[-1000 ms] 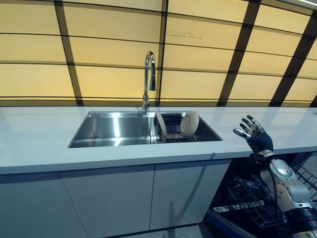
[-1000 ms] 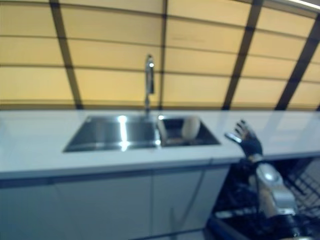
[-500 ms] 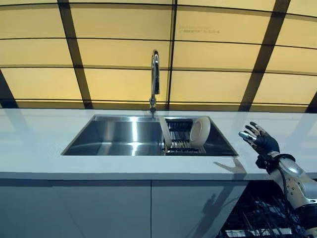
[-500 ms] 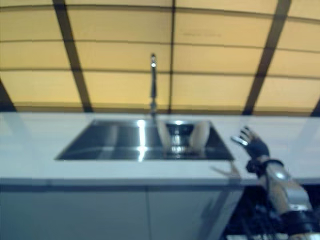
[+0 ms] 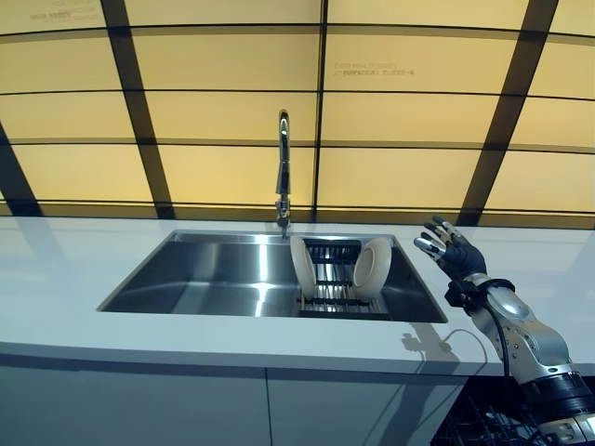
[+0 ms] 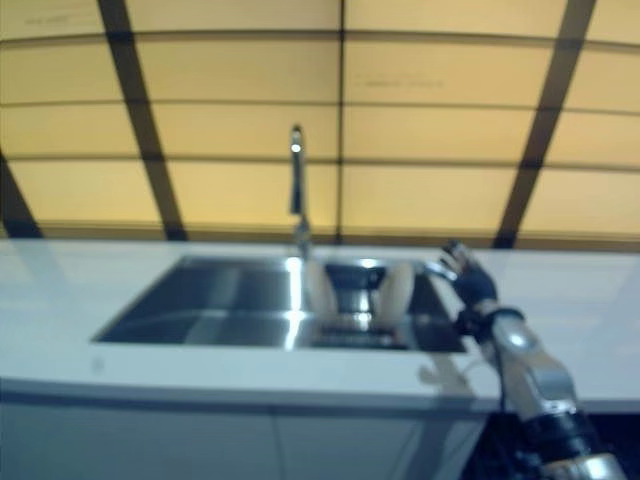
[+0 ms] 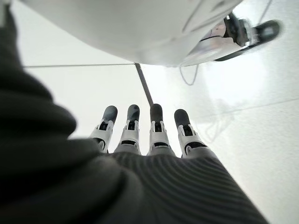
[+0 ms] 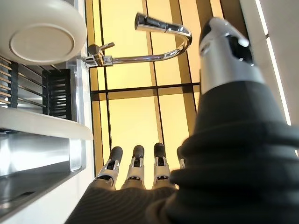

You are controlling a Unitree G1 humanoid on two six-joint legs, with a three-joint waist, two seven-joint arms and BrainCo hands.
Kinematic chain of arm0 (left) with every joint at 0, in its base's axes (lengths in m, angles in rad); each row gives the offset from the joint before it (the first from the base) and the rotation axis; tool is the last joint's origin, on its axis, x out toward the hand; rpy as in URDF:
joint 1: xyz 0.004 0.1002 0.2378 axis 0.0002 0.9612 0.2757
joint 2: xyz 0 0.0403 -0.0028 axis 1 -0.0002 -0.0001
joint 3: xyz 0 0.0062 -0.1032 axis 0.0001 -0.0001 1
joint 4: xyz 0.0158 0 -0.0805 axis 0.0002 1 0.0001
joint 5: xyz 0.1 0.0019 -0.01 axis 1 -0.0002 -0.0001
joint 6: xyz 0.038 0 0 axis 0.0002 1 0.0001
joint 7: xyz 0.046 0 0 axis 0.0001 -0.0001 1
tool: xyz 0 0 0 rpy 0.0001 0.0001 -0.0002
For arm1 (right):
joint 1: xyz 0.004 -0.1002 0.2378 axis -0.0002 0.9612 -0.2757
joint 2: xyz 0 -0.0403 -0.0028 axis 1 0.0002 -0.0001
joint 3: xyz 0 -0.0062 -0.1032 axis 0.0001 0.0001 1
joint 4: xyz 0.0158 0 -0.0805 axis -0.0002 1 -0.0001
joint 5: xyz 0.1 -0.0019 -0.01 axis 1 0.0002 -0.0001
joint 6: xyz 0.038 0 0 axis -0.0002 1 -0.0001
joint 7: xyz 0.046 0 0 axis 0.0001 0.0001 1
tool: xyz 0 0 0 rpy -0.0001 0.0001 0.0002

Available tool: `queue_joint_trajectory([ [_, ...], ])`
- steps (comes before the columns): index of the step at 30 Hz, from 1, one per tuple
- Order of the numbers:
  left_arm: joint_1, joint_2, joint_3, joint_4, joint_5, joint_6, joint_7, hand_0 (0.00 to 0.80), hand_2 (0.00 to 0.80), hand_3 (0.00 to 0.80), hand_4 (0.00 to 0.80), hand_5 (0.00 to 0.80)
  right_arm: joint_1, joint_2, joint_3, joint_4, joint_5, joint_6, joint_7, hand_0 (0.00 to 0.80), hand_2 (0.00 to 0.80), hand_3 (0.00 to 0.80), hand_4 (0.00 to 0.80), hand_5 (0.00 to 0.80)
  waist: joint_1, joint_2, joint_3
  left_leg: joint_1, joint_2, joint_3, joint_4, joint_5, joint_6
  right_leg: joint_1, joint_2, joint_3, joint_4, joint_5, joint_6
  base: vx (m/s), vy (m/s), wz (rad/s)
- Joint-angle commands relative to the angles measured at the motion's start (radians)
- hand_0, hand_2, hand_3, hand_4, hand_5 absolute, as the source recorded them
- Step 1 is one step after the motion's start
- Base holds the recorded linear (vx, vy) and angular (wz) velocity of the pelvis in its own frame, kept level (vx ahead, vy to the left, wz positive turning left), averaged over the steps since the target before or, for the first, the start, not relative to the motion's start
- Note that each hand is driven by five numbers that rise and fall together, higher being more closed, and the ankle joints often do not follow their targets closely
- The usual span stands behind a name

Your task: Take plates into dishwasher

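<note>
The right hand (image 5: pixel 450 253) is raised above the bench (image 5: pixel 65 279), just right of the sink (image 5: pixel 214 283), with its silver, dark-tipped fingers (image 8: pixel 135 165) straight and spread, holding nothing. Its dark ribbed cover runs down into a smooth silver-grey forearm that comes up from the lower right.

Just left of the hand, in the right end of the sink, a black wire rack (image 5: pixel 330 279) holds two plates on edge. The right plate (image 5: pixel 372 267) is round, cream and glossy, leaning a little. The left plate stands edge-on as a thin pale oval, with a raised foot ring on its back that shows plainly in the right wrist view. Rack bars lie between them, and the two plates are apart.

The sink is a rectangular basin of brushed steel with bright reflections on its floor, sunk into the smooth white bench. At its far rim rises a slim chrome tap (image 5: pixel 283 167) with a curved neck. Behind it stands a wall (image 5: pixel 204 121) of glowing yellow panels split by dark bars. Below the bench front, at the lower right, part of a dark wire dishwasher rack (image 5: pixel 488 429) shows.

The left hand (image 7: pixel 140 135) shows only in its own wrist view, fingers straight and empty over a pale floor (image 7: pixel 261 140).
</note>
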State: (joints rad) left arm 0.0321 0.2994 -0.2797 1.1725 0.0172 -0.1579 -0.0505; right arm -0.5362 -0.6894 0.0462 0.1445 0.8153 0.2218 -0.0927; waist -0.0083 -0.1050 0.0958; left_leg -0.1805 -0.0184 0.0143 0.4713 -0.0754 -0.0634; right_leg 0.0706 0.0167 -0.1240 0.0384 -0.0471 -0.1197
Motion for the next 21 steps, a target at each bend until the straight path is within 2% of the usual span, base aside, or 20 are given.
queue_joint_trajectory([
  [1,-0.024,0.007,-0.021,0.026,0.004,0.033,0.000,0.000,0.000,0.000,0.000,0.000,-0.132,-0.053,-0.009,0.031,0.033,-0.030,-0.010,0.000,0.000,0.000,0.000,0.000,0.059,-0.002,0.002,0.005,-0.018,-0.004,-0.285,0.161,0.025,0.027,-0.013,0.109,-0.087,0.100,0.110,0.351,0.053,-0.23],
  [3,-0.012,0.002,-0.022,0.035,0.008,0.054,0.009,0.000,0.000,0.000,0.000,0.000,-0.137,-0.052,0.006,0.038,0.047,-0.035,-0.009,0.000,0.000,0.000,0.000,0.000,0.078,0.017,0.004,-0.043,-0.004,-0.014,-0.405,0.258,0.001,0.049,0.011,0.136,-0.089,0.086,0.103,0.279,0.059,-0.24],
  [5,-0.005,-0.004,-0.027,0.047,0.002,0.055,0.019,0.000,0.000,0.000,0.000,0.000,-0.135,-0.052,0.009,0.041,0.047,-0.037,-0.001,0.000,0.000,0.000,0.000,0.000,0.084,0.024,0.007,-0.069,0.001,-0.020,-0.414,0.300,-0.009,0.060,0.019,0.153,-0.088,0.075,0.098,0.192,0.079,-0.44],
  [6,-0.001,-0.009,-0.029,0.062,-0.008,0.044,0.027,0.000,0.000,0.000,0.000,0.000,-0.134,-0.058,0.009,0.046,0.049,-0.040,0.014,0.000,0.000,0.000,0.000,0.000,0.084,0.023,0.010,-0.082,0.001,-0.023,-0.391,0.298,-0.008,0.066,0.016,0.162,-0.088,0.067,0.099,0.156,0.098,-0.45],
  [7,-0.001,-0.010,-0.028,0.066,-0.012,0.042,0.026,0.000,0.000,0.000,0.000,0.000,-0.134,-0.060,0.008,0.048,0.049,-0.039,0.019,0.000,0.000,0.000,0.000,0.000,0.084,0.022,0.011,-0.083,0.001,-0.021,-0.384,0.291,-0.006,0.067,0.013,0.163,-0.087,0.064,0.100,0.146,0.106,-0.42],
  [9,-0.011,-0.015,-0.023,0.075,-0.027,0.046,0.023,0.000,0.000,0.000,0.000,0.000,-0.128,-0.063,0.002,0.050,0.046,-0.038,0.036,0.000,0.000,0.000,0.000,0.000,0.076,0.014,0.003,-0.058,0.001,0.006,-0.399,0.232,0.014,0.068,-0.008,0.150,-0.087,0.058,0.110,0.152,0.176,-0.46],
  [10,-0.025,-0.023,-0.033,0.080,-0.041,0.056,0.030,0.000,0.000,0.000,0.000,0.000,-0.105,-0.064,-0.014,0.048,0.035,-0.042,0.048,0.000,0.000,0.000,0.000,0.000,0.067,0.010,-0.006,-0.024,0.001,0.025,-0.404,0.190,0.030,0.068,-0.032,0.118,-0.069,0.040,0.123,0.210,0.253,-0.34],
  [12,-0.034,-0.023,-0.037,0.083,-0.040,0.054,0.031,0.000,0.000,0.000,0.000,0.000,-0.095,-0.068,-0.026,0.050,0.039,-0.041,0.059,0.000,0.000,0.000,0.000,0.000,0.065,0.008,-0.010,-0.007,-0.003,0.029,-0.400,0.171,0.038,0.069,-0.046,0.101,-0.048,0.026,0.132,0.189,0.189,-0.10],
  [14,-0.054,-0.016,-0.047,0.072,-0.054,0.054,0.031,0.000,0.000,0.000,0.000,0.000,-0.078,-0.071,-0.049,0.063,0.047,-0.038,0.065,0.000,0.000,0.000,0.000,0.000,0.068,0.003,-0.022,0.015,-0.013,0.029,-0.392,0.149,0.061,0.064,-0.074,0.076,0.015,0.004,0.149,0.227,0.203,0.05],
  [16,-0.060,-0.014,-0.051,0.068,-0.055,0.055,0.030,0.000,0.000,0.000,0.000,0.000,-0.074,-0.069,-0.054,0.074,0.045,-0.037,0.069,0.000,0.000,0.000,0.000,0.000,0.068,0.001,-0.025,0.021,-0.017,0.028,-0.392,0.144,0.069,0.058,-0.083,0.070,0.044,0.005,0.156,0.149,0.138,-0.02],
  [18,-0.068,-0.006,-0.067,0.060,-0.048,0.055,0.028,0.000,0.000,0.000,0.000,0.000,-0.066,-0.067,-0.065,0.095,0.036,-0.033,0.062,0.000,0.000,0.000,0.000,0.000,0.068,-0.002,-0.031,0.036,-0.030,0.025,-0.399,0.138,0.091,0.031,-0.107,0.067,0.137,0.028,0.174,0.187,0.199,0.06],
  [20,-0.075,0.013,-0.084,0.057,-0.041,0.057,0.032,0.000,0.000,0.000,0.000,0.000,-0.045,-0.047,-0.073,0.111,0.054,-0.024,0.071,0.000,0.000,0.000,0.000,0.000,0.060,0.014,-0.027,0.084,-0.031,0.029,-0.425,0.124,0.120,-0.066,-0.145,0.039,0.382,0.143,0.199,0.164,0.253,-0.03],
  [21,-0.078,0.017,-0.087,0.058,-0.042,0.060,0.034,0.000,0.000,0.000,0.000,0.000,-0.041,-0.044,-0.074,0.113,0.060,-0.019,0.075,0.000,0.000,0.000,0.000,0.000,0.058,0.020,-0.024,0.096,-0.029,0.028,-0.432,0.122,0.123,-0.098,-0.149,0.041,0.429,0.154,0.200,0.112,0.189,-0.08],
])
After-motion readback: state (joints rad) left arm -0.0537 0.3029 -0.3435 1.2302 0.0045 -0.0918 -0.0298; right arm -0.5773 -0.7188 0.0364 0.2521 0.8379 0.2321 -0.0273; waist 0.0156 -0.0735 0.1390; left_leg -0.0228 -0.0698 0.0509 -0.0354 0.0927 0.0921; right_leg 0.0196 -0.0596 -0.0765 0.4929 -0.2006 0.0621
